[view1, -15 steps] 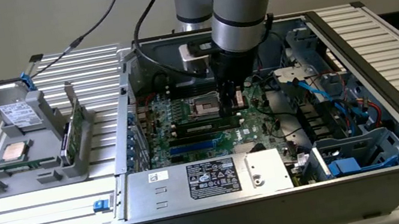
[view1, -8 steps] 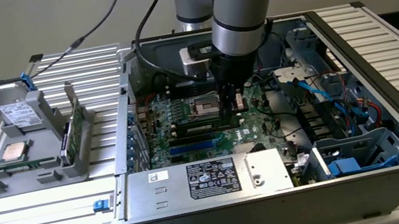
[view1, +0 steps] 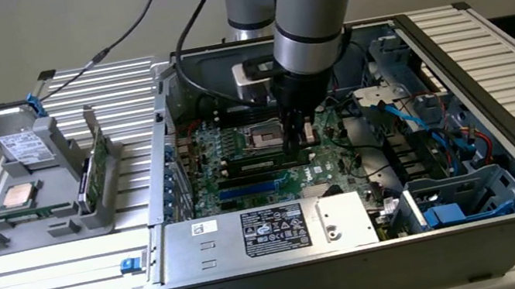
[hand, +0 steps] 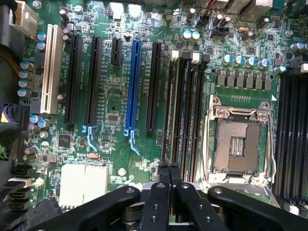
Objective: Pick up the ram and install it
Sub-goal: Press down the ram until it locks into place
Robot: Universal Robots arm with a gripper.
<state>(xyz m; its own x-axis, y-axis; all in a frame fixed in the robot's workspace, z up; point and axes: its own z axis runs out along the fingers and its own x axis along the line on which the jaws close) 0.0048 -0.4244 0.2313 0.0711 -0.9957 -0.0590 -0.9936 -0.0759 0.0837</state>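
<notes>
My gripper (view1: 291, 145) reaches straight down into the open computer case (view1: 497, 73), over the motherboard's (hand: 110, 101) black memory slots. Its fingers (hand: 163, 192) are shut, pressed together with nothing wide between them. The ram (view1: 255, 165), a slim dark-green strip with black chips, stands in a slot beside the processor socket (view1: 267, 136). In the wrist view the ram (hand: 174, 110) appears edge-on as a thin line running along one slot. My gripper (hand: 169, 167) sits right over the end of that line. Whether the tips touch it I cannot tell.
The empty socket (hand: 238, 144) lies next to the slots, with more black slots (hand: 288, 134) beyond it. A silver power supply (view1: 267, 233) and blue cables (view1: 421, 117) crowd the case. Outside, a grey holder (view1: 40, 220) carries a square processor chip (view1: 18, 196) and a taller green card (view1: 99, 151).
</notes>
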